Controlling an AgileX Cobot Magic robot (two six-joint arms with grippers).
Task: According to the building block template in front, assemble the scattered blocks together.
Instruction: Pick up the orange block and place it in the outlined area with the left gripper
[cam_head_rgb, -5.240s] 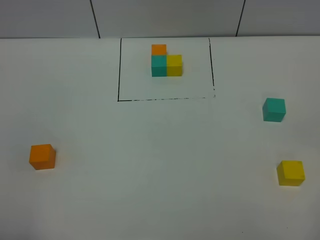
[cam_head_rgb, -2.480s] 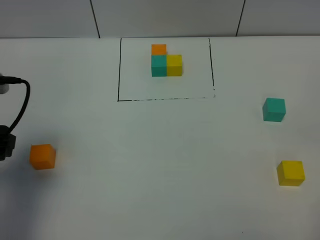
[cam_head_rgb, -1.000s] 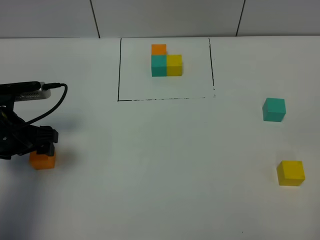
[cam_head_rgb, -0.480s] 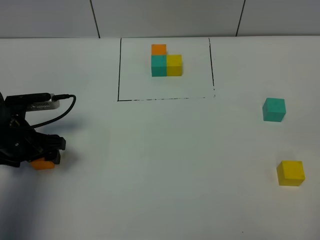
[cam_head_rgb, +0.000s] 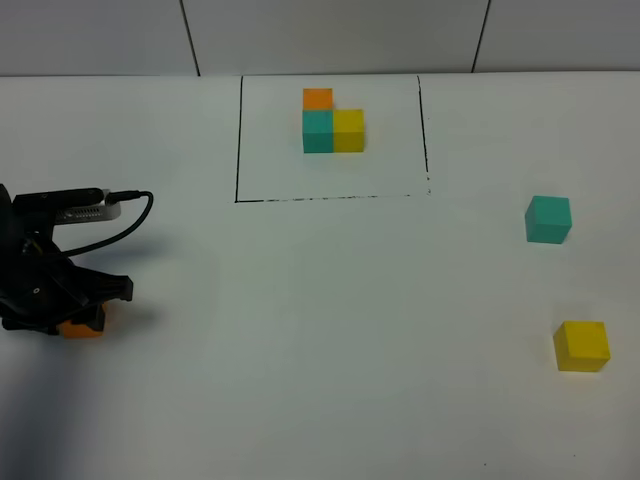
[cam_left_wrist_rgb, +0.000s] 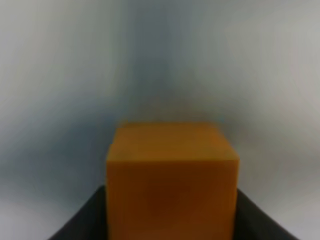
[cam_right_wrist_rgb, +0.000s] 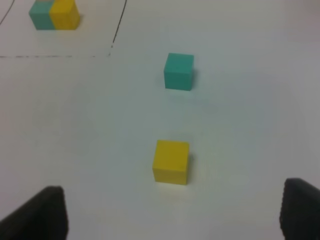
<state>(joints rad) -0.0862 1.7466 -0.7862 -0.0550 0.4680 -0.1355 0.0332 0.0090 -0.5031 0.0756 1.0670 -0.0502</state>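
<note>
At the table's (cam_head_rgb: 320, 330) left edge: left gripper (cam_head_rgb: 84, 312) down over the plain matte orange cube (cam_head_rgb: 78, 329), pick-up step in hand.
Wrist view has the orange cube (cam_left_wrist_rgb: 171, 180) sitting between two dark fingers (cam_left_wrist_rgb: 82, 222) that flank its sides; clamped or only close, I cannot tell. Opposite arm: right gripper (cam_right_wrist_rgb: 172, 212) spread wide, empty, facing the loose matte yellow cube (cam_right_wrist_rgb: 171, 161), with the loose matte teal-green cube (cam_right_wrist_rgb: 178, 71) beyond. Far side, middle: L-shaped template cluster of joined orange, teal and yellow cubes (cam_head_rgb: 332, 120) inside a thin black drawn rectangle (cam_head_rgb: 238, 140). Judgement: first block only, nothing assembled yet. Next move calls for a firm squeeze, a straight lift, then a carry to open table where teal and yellow can join it in the L.
</note>
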